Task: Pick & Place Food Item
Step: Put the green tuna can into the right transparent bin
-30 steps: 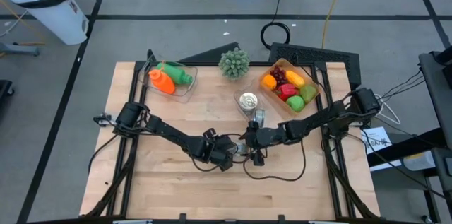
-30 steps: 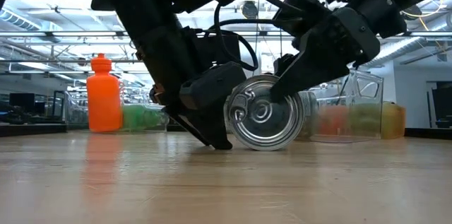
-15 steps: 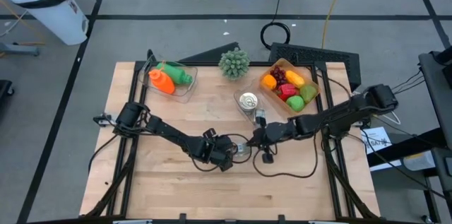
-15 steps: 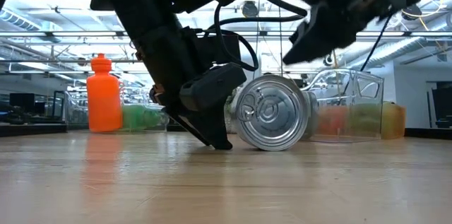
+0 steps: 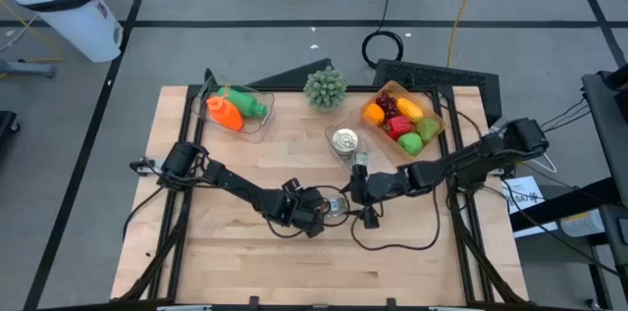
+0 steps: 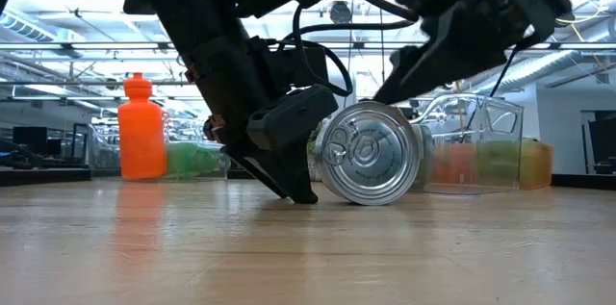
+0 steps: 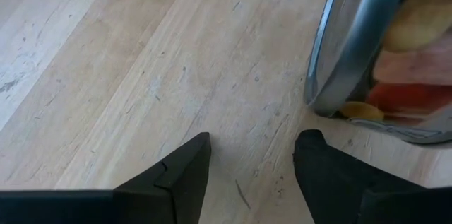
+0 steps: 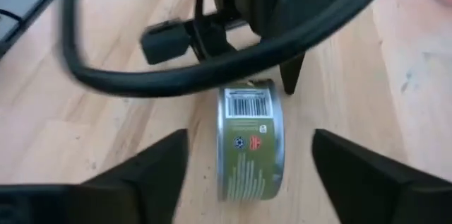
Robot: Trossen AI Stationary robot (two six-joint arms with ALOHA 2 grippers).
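Observation:
A silver tin can point(image 6: 371, 165) lies on its side on the wooden table, its lid facing the near edge; the right wrist view shows its barcode label point(image 8: 248, 143). My left gripper point(image 7: 256, 136) is open, its fingertips down at the table just left of the can point(image 7: 339, 47), which is not between them. Whether a finger touches the can, I cannot tell. My right gripper point(image 8: 251, 133) is open and hangs above and to the right of the can point(image 5: 338, 205), clear of it. In the high view the two grippers point(image 5: 324, 213) point(image 5: 353, 191) face each other at the table's middle.
An upright tin point(image 5: 344, 140) stands just beyond the grippers. A cardboard tray of fruit point(image 5: 402, 120) sits at the far right, a small green plant point(image 5: 325, 87) at the far middle, and a clear tub with an orange bottle point(image 5: 234, 111) at the far left. Loose cables lie near the grippers.
My right gripper has lifted off the can's upper right side and drawn back up and toward the table's right edge. The can has rolled a little toward the right and lies still now. My left gripper has kept still.

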